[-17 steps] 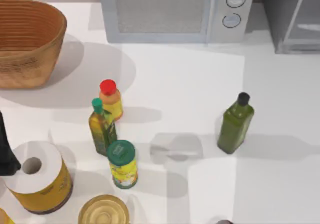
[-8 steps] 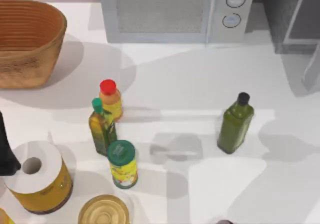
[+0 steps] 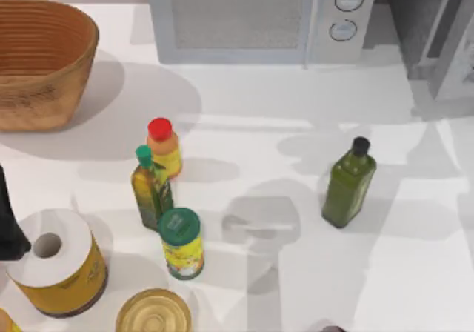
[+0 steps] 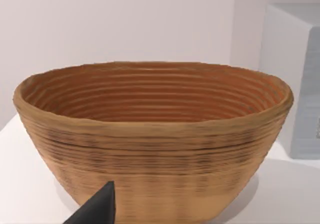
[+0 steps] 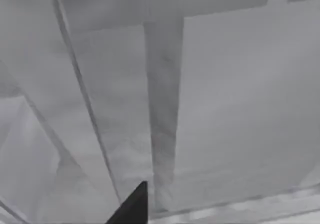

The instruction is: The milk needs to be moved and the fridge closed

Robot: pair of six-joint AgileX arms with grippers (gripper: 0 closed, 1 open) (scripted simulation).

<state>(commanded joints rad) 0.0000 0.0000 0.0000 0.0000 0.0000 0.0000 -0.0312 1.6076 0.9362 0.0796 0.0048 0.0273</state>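
The fridge [image 3: 433,28] is seen at the table's [image 3: 266,124] far right corner, beside the microwave [image 3: 259,17], with its pale-framed door [image 3: 459,50] swung partly open. In the right wrist view, grey fridge panels are seen close up behind a dark fingertip [image 5: 131,206]; whether those jaws are open cannot be told. The left arm [image 3: 9,221] is parked at the left edge, facing the wicker basket [image 4: 150,139]; its jaws' state cannot be told either. A dark green bottle [image 3: 348,185] stands right of centre.
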